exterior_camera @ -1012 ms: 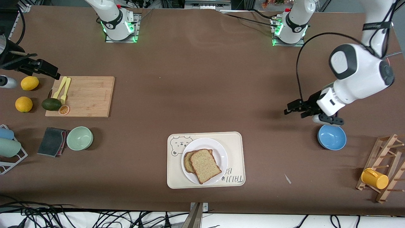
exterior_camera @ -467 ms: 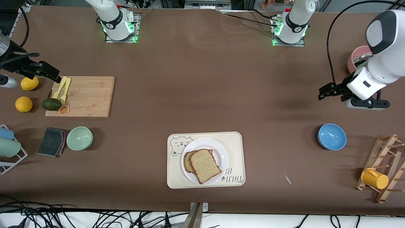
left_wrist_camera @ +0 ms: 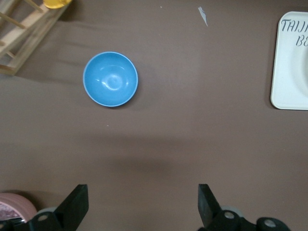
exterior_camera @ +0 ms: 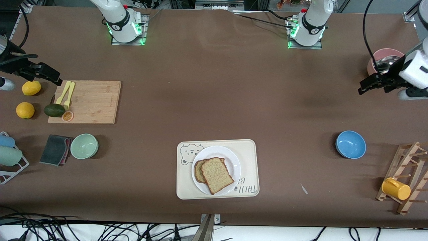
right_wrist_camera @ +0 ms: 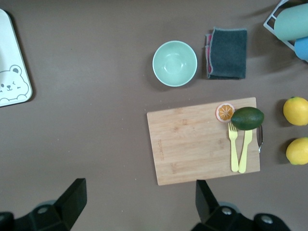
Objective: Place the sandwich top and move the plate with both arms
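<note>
The sandwich top (exterior_camera: 216, 175), a speckled tan slice with a brown crust, lies on a second slice (exterior_camera: 198, 170) on the white plate (exterior_camera: 230, 157). The plate sits on a cream bear tray (exterior_camera: 249, 149), near the front camera at mid-table. My left gripper (exterior_camera: 363, 87) is open and empty, in the air beside a pink bowl (exterior_camera: 381, 58) at the left arm's end; the left wrist view shows its jaws wide apart (left_wrist_camera: 143, 207). My right gripper (exterior_camera: 57, 78) is open and empty (right_wrist_camera: 139, 204), over the cutting board's corner at the right arm's end.
A blue bowl (exterior_camera: 350, 144) and a wooden rack with a yellow cup (exterior_camera: 396, 188) stand at the left arm's end. A cutting board (exterior_camera: 90, 101) with a fork and a knife, an avocado (exterior_camera: 54, 110), two lemons, a green bowl (exterior_camera: 84, 146) and a dark cloth (exterior_camera: 55, 149) are at the right arm's end.
My left gripper has moved from over the blue bowl toward the left arm's end of the table, beside the pink bowl. The right gripper has shifted only slightly. The bread and plate are still.
</note>
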`<state>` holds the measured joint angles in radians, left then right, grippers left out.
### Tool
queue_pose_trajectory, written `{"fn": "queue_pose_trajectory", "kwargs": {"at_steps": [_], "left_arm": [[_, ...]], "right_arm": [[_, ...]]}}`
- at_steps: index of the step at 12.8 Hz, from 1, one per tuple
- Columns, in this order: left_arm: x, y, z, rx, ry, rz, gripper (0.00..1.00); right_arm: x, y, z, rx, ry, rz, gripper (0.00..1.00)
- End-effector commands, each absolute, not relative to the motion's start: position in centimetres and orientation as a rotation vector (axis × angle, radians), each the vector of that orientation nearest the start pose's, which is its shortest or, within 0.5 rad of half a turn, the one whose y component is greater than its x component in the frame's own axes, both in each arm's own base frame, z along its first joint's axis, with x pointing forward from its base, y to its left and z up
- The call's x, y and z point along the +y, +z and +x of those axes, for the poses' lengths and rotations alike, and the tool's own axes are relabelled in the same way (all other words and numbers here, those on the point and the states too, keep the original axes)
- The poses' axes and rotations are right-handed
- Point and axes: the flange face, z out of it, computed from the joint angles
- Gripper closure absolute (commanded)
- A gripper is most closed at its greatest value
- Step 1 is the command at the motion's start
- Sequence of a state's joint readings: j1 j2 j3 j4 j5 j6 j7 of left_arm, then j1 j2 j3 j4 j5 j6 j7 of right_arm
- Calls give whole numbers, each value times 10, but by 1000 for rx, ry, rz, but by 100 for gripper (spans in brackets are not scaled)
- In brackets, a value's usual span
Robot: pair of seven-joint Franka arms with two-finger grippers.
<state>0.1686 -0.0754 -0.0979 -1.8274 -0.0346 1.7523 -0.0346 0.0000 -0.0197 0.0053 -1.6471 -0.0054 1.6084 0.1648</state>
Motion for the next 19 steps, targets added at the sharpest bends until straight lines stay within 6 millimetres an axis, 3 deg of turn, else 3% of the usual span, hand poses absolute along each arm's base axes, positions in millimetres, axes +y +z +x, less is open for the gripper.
{"fn": "queue_pose_trajectory", "kwargs": {"at_steps": [1, 4, 6, 10, 13, 19], "left_arm": [[33, 596, 537, -176, -39, -3097, 0], [23, 611, 555, -145, 21, -3109, 0], [13, 606, 567, -161, 29, -3114, 0], [16, 605, 565, -176, 44, -3114, 0], [26, 607, 565, -191, 37, -3117, 0], [26, 608, 563, -194, 45, -3121, 0]], "right_arm": [[-1, 612, 545, 253, 44, -3126, 0], [-1, 610, 543, 245, 75, -3130, 0], [0, 610, 543, 231, 72, -3134, 0], [1, 609, 540, 121, 106, -3134, 0], [1, 608, 540, 120, 111, -3131, 0], [-1, 607, 540, 115, 113, -3131, 0]]}}
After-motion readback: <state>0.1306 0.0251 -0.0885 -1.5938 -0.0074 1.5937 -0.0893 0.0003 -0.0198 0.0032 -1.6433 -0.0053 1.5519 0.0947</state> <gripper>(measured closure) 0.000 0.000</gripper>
